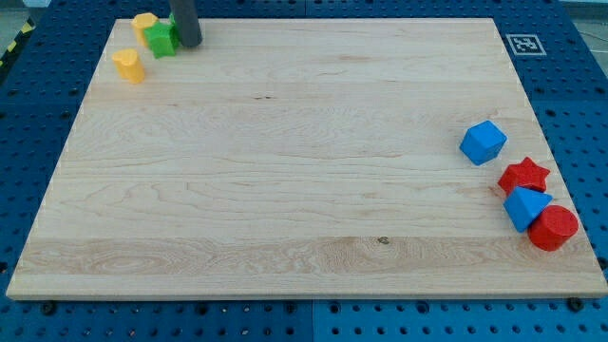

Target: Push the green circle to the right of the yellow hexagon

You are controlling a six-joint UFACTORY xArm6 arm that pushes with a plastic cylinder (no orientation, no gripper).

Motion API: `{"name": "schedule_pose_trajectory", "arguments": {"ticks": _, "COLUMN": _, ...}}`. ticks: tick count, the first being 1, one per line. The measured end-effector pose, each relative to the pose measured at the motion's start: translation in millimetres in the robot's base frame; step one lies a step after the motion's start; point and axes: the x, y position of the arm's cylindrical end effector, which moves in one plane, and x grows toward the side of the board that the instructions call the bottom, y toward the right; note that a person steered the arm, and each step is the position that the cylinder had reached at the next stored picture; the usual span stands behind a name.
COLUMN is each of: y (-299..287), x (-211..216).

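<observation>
A green block (161,40) lies near the board's top left corner; its shape is hard to make out. It touches a yellow block (143,24) just above and to its left, which looks like the hexagon. A second yellow block (128,66) lies apart, lower left of the green one. My tip (190,43) is right against the green block's right side. The rod rises out of the view's top and hides what is directly behind it.
At the view's right edge lie a blue cube (484,142), a red star (524,175), a blue triangle (524,207) and a red cylinder (554,228), close together. A black-and-white marker (523,44) sits just outside the wooden board's (285,171) top right corner.
</observation>
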Motion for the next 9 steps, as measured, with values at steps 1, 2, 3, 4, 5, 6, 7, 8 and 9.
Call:
{"name": "schedule_pose_trajectory", "arguments": {"ticks": 1, "y": 30, "x": 16}}
{"name": "schedule_pose_trajectory", "arguments": {"ticks": 2, "y": 52, "x": -10}}
{"name": "schedule_pose_trajectory", "arguments": {"ticks": 3, "y": 39, "x": -49}}
{"name": "schedule_pose_trajectory", "arguments": {"ticks": 4, "y": 21, "x": -49}}
{"name": "schedule_pose_trajectory", "arguments": {"ticks": 5, "y": 0, "x": -50}}
{"name": "schedule_pose_trajectory", "arguments": {"ticks": 6, "y": -10, "x": -50}}
{"name": "schedule_pose_trajectory", "arguments": {"ticks": 7, "y": 13, "x": -50}}
{"name": "schedule_pose_trajectory", "arguments": {"ticks": 8, "y": 64, "x": -25}}
{"name": "schedule_pose_trajectory", "arguments": {"ticks": 9, "y": 72, "x": 8}}
